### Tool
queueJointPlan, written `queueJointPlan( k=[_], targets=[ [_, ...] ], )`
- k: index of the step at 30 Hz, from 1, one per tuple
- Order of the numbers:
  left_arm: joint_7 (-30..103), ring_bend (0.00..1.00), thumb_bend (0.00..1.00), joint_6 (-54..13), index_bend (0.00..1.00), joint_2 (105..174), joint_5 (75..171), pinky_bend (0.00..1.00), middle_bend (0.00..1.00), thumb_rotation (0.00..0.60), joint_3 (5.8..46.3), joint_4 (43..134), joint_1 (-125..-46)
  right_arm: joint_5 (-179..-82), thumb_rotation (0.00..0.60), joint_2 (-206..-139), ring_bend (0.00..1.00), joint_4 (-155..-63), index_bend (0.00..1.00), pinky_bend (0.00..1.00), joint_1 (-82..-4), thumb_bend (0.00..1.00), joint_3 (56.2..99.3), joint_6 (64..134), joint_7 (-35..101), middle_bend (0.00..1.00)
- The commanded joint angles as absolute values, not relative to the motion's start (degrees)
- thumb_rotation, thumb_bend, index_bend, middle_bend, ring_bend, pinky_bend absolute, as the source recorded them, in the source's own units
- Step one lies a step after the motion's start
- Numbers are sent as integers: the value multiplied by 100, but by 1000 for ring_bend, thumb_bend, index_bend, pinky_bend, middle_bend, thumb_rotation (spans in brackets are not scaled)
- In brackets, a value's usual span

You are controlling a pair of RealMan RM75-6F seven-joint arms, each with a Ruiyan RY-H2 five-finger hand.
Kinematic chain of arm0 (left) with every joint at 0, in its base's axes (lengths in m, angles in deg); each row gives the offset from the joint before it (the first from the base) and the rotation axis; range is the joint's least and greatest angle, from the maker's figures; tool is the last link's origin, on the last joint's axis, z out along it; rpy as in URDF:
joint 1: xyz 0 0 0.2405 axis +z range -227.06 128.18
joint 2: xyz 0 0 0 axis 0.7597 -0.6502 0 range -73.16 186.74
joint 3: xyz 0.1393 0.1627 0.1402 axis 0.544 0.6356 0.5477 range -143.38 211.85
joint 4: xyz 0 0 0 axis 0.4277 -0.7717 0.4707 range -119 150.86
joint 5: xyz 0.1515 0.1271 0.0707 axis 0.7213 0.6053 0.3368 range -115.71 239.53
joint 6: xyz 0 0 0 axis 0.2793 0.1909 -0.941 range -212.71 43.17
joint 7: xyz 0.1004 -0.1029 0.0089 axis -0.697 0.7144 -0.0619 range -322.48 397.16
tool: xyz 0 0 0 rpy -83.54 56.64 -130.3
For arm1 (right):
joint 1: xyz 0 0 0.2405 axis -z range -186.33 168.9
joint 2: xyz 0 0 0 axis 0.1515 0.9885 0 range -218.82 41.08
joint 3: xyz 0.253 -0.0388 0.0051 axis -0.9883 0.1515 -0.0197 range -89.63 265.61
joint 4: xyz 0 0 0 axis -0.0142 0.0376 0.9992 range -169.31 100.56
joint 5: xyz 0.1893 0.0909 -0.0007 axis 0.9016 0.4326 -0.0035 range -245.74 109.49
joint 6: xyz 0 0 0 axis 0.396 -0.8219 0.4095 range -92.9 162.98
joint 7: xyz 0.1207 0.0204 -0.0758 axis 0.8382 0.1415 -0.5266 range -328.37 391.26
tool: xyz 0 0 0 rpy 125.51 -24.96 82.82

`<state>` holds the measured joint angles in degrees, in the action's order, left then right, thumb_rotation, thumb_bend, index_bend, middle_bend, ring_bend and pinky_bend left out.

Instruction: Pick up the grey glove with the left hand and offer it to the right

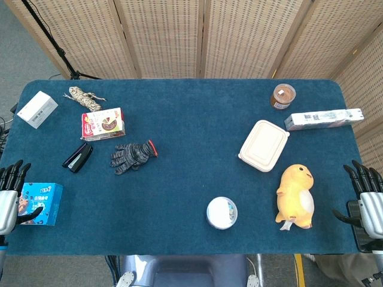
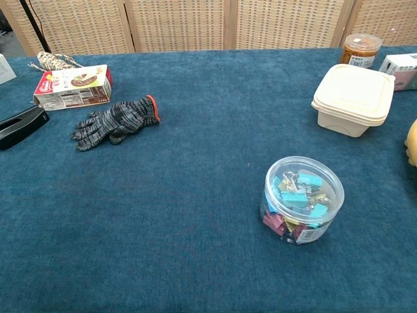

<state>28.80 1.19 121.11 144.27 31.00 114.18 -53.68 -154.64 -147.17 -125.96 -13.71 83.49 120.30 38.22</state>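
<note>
- We see the grey glove (image 1: 133, 156) lying flat on the blue surface (image 1: 191, 131), in its left half, fingers pointing toward the left edge and its red-trimmed cuff toward the middle.
- In the chest view the glove (image 2: 115, 122) shows a mottled grey-and-black knit, with the fingers loosely bunched.
- Just behind it we find a red-and-white carton (image 1: 103, 124); to its left lies a black stapler (image 1: 78, 157), close by but apart from the glove.
- Farther back on the left sit a coil of twine (image 1: 84, 97) and a white box (image 1: 37, 109).
- Our left hand (image 1: 11, 194) hovers at the left edge, well apart from the glove, fingers spread and holding nothing, beside a blue box (image 1: 40, 203).
- Our right hand (image 1: 366, 197) hovers at the right edge, fingers likewise spread and holding nothing.
- Near the front edge stands a clear round tub of coloured clips (image 2: 301, 199).
- On the right we see a cream lidded container (image 1: 264, 145), a yellow plush toy (image 1: 295, 196), a brown jar (image 1: 283, 96) and a long white carton (image 1: 323, 118).
- Behind the surface stand woven folding screens (image 1: 197, 36).
</note>
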Motion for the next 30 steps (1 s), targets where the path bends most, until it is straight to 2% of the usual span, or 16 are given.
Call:
queueJointPlan(
  k=[1,16,24,30],
  targets=[
    [2859,0,0,113,0,12125,14421,0,0,600,3105,11404,-5366,-15477,600,-14715,0,-12594,29,0,-1370,0,8343,12046,3825,0],
    [2917,0,0,-311,0,12028,14536,0,0,600,3190,11696,-5581,-15412,600,-14693,0,-12574,29,0,-1371,0,8311,12022,3905,0],
    [2766,0,0,-1408,0,12307,13746,0,0,600,2494,11883,-6550,-15349,600,-14711,0,-12482,29,0,-1417,0,8297,11903,4022,0],
    [1884,0,0,-2331,0,12948,12398,0,0,600,2039,11775,-7457,-15281,600,-14731,0,-12441,29,0,-1438,0,8285,11829,4029,0]
  ],
)
